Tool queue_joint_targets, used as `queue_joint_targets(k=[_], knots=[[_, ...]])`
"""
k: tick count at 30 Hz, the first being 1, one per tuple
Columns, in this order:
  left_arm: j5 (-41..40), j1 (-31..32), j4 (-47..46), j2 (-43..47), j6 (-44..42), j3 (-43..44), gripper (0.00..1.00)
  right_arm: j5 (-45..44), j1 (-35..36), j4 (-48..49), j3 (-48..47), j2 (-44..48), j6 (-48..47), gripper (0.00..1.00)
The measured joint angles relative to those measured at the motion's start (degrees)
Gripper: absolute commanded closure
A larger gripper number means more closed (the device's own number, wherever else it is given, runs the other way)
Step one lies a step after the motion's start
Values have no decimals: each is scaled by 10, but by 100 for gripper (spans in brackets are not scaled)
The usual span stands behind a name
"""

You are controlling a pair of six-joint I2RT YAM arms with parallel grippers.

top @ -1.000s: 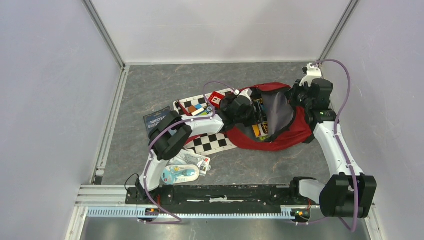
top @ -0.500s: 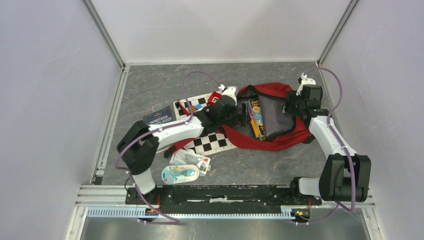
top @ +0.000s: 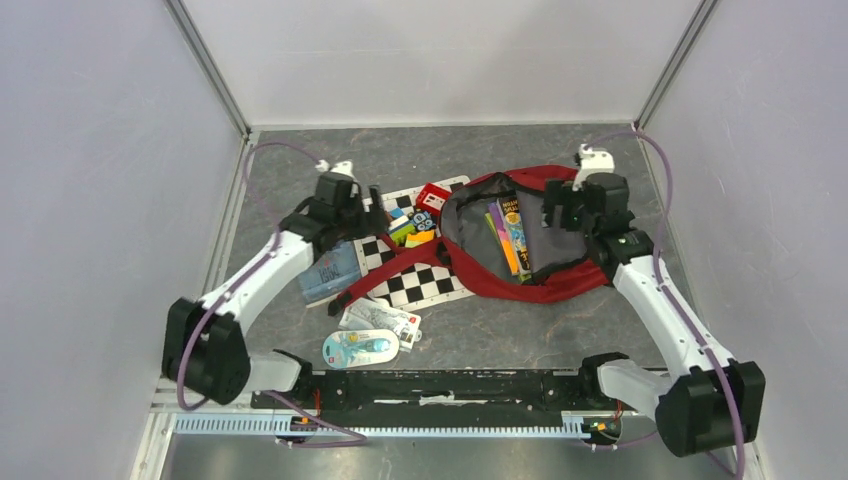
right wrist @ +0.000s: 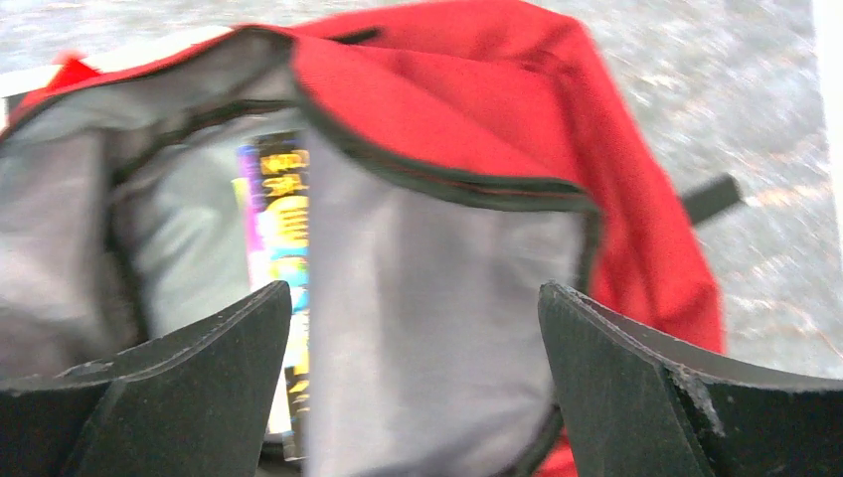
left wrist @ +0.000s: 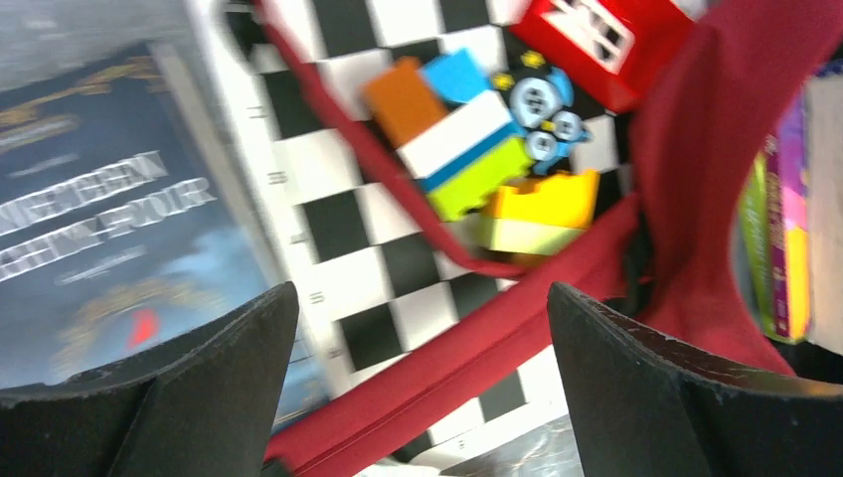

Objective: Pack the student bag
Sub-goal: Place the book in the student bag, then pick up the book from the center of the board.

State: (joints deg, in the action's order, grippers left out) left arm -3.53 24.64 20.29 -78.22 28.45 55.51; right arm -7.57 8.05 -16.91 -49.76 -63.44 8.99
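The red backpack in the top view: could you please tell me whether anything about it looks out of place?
Yes: the large red fabric backpack lies open, and its red shoulder strap trails across the black-and-white checkerboard sheet, beside loose coloured toy blocks, where it could snag.

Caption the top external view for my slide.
Open red backpack holding books; toy blocks, a checkerboard sheet and a dark-blue book lie outside, to its left.
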Motion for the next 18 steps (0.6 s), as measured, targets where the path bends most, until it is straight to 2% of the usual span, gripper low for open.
queue_joint_targets(k=[4, 8, 12, 18], knots=[[-6, -94, 53, 75, -31, -19, 0, 11, 95, 28, 0, 9, 12, 2], [5, -205, 83, 109, -47, -40, 0, 26, 209, 75, -13, -46, 36, 3], [46, -290, 112, 71, -66, -43, 0, 44, 341, 109, -78, -178, 60, 5], [89, -345, 130, 4, -82, -43, 0, 99, 448, 151, -183, -339, 100, 13]])
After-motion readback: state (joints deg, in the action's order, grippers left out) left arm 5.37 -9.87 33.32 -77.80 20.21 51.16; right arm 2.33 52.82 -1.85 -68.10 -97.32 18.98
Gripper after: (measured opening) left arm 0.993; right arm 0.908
